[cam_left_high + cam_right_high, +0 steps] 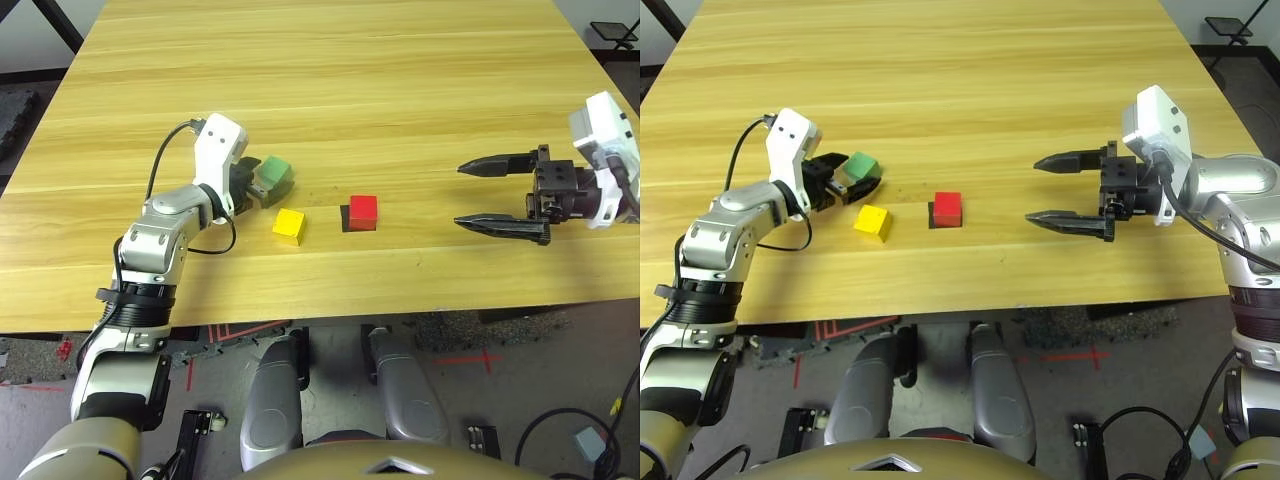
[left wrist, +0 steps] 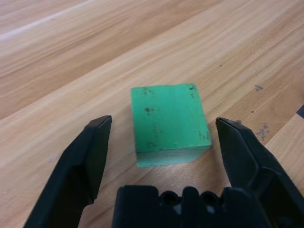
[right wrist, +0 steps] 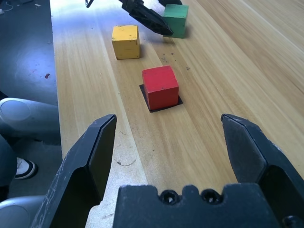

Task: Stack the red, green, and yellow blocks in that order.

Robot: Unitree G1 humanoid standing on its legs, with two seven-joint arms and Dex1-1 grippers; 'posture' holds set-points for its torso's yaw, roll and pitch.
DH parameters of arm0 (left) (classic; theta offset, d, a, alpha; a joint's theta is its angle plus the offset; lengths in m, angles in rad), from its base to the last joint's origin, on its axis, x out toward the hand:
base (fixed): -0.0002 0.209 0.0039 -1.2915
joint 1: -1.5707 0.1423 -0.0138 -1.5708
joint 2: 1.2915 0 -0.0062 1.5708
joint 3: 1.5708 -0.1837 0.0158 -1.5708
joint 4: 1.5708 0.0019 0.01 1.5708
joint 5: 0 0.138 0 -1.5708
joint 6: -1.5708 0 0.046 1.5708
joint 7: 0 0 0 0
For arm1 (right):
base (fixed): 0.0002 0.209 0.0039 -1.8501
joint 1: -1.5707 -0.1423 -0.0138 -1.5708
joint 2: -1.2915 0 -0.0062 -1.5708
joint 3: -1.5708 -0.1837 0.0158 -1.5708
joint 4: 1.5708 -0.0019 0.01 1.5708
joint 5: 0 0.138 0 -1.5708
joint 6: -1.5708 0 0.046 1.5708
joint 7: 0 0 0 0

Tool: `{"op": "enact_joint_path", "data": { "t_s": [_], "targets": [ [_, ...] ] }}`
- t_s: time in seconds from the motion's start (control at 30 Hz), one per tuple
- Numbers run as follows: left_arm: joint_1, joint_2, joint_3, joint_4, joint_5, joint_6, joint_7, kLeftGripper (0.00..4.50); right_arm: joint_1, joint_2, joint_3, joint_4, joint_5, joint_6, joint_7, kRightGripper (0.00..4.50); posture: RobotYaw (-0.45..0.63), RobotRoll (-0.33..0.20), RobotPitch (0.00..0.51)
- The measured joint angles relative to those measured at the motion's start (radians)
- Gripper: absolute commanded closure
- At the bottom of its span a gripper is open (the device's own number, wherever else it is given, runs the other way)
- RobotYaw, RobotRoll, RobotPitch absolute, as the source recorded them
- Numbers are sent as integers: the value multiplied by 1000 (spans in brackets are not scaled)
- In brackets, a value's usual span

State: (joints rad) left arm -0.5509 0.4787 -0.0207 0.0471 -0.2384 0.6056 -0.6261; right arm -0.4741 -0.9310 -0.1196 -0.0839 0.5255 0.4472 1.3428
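Left end effector (image 2: 164, 142): open around green cube (image 2: 168, 121);
Right end effector (image 3: 168, 142): open;
Red cube (image 3: 160, 88): on flat black patch (image 3: 180, 100);
Yellow cube (image 3: 126, 42): matte;
Desk (image 1: 340, 100): wood-grained

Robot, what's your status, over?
Left gripper open around green block; right gripper open, empty. Red block on black patch; nothing stacked. Path looks clear.

Wooden table carrying red, yellow, green blocks.Wooden table (image 1: 350, 100) bears red (image 1: 363, 212), yellow (image 1: 289, 226), green blocks (image 1: 275, 171).
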Motion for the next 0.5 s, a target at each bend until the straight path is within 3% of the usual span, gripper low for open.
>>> {"op": "enact_joint_path", "data": {
  "t_s": [0.13, 0.5],
  "targets": [
    [-1, -9, -1, 0, -1, 0, 2, 2390, 0, 5, 0, 0, -1, -1, -8, 0, 233, 27, 246],
    [-46, 39, 6, -27, -21, 15, -57, 2414, -8, 17, 9, 16, -4, -24, -15, 0, 265, 36, 244]
  ]
}}
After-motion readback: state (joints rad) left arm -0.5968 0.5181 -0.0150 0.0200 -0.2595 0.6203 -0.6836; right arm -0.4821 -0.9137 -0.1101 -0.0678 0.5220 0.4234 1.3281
